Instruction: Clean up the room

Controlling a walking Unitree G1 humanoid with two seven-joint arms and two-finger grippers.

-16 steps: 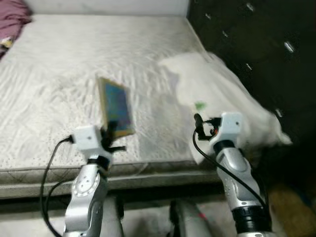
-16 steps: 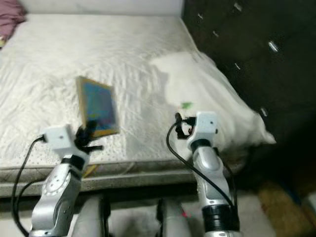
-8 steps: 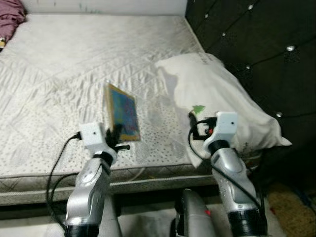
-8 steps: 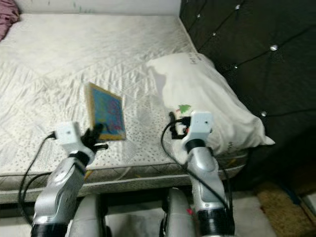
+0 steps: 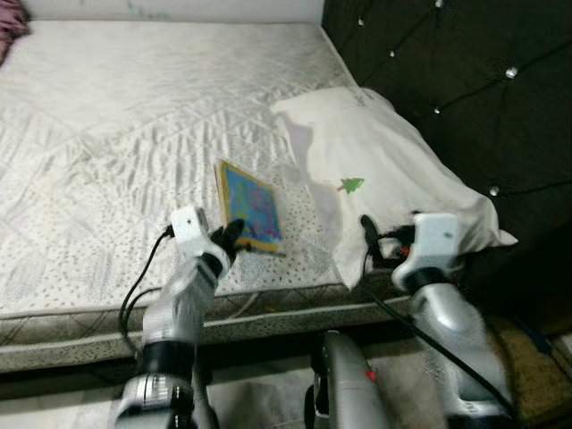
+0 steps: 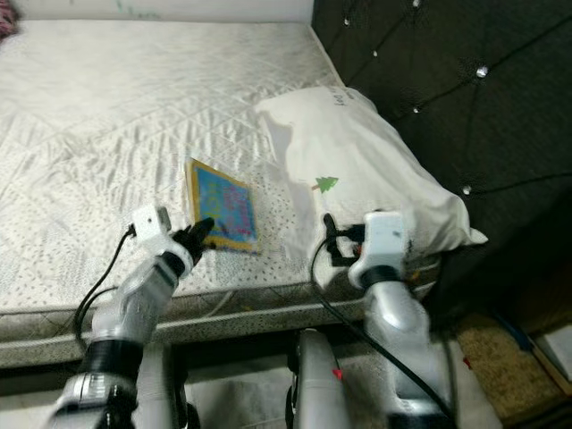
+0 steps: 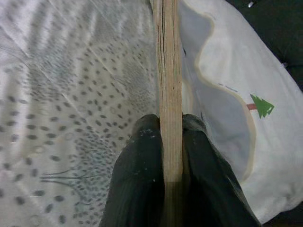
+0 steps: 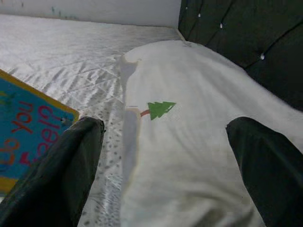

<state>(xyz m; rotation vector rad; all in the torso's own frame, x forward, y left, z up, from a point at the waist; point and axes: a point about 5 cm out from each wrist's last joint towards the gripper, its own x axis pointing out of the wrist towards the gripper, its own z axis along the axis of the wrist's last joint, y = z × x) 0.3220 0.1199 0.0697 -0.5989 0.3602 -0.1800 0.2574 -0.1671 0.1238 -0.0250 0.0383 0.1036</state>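
Observation:
A flat wooden board (image 5: 251, 206) with a blue picture face and yellow border is held low over the white mattress (image 5: 107, 116), near its front edge. My left gripper (image 5: 231, 233) is shut on the board's near edge; in the left wrist view the thin wooden edge (image 7: 170, 85) runs between the two black fingers (image 7: 142, 175). My right gripper (image 5: 368, 234) hangs open just in front of the white pillow (image 5: 375, 161) with a small green tree print (image 8: 160, 109). Its fingers (image 8: 71, 161) stand wide apart with nothing between them.
A dark tufted headboard (image 5: 465, 80) rises on the right behind the pillow. The mattress's front edge (image 5: 268, 308) runs across below both grippers. A brown rug (image 6: 500, 357) lies on the floor at the lower right.
The camera has shifted closer and to the right. The board has tipped from nearly upright down toward the mattress, beside the pillow, with my left gripper still on it. The right arm has drifted right.

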